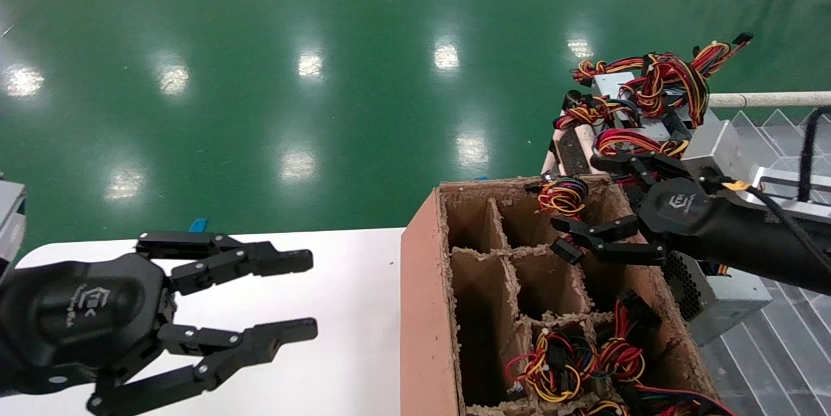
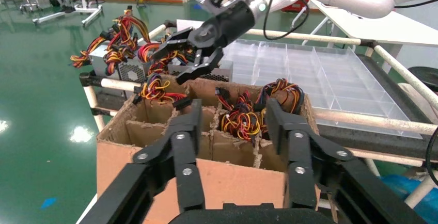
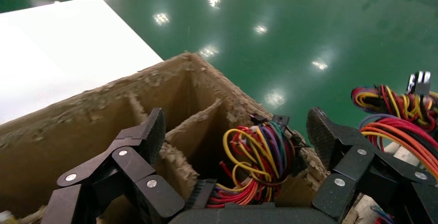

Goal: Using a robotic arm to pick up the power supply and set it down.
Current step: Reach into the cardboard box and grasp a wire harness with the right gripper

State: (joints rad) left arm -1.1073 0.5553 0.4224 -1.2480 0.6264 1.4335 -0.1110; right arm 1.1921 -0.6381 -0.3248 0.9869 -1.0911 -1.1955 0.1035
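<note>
Power supply (image 1: 714, 293) sits just beside the right wall of the cardboard box (image 1: 425, 312), a silver-grey metal case with a perforated vent side, partly hidden under the right arm. More units of the same kind lie farther back on the rack (image 1: 766, 100), topped with tangled bundles of red, yellow and black wires (image 1: 669, 82) ending in black plugs.

The right gripper (image 1: 587, 198) hangs over the far right corner of the box with its jaws spread wide and wires between them. One finger reaches above a coil of wires (image 1: 562, 196) that sticks up from the far compartment; the other lies lower, over the open cells. From the right wrist camera the same coil (image 3: 255, 154) shows between the two textured fingertips (image 3: 323, 133), but I cannot tell whether either pad touches it. A white logo marks the rounded palm; its letters are too small to read. A black cable (image 1: 789, 221) runs along the arm.

The left gripper (image 1: 311, 296) hovers over the white table (image 1: 350, 312), half closed and empty, with a similar white logo on its palm.

The box is split by ragged cardboard dividers; the near cells hold more wire bundles (image 1: 561, 364), the left ones look empty. Clear plastic trays (image 2: 320, 74) lie on the rack beyond the box.
</note>
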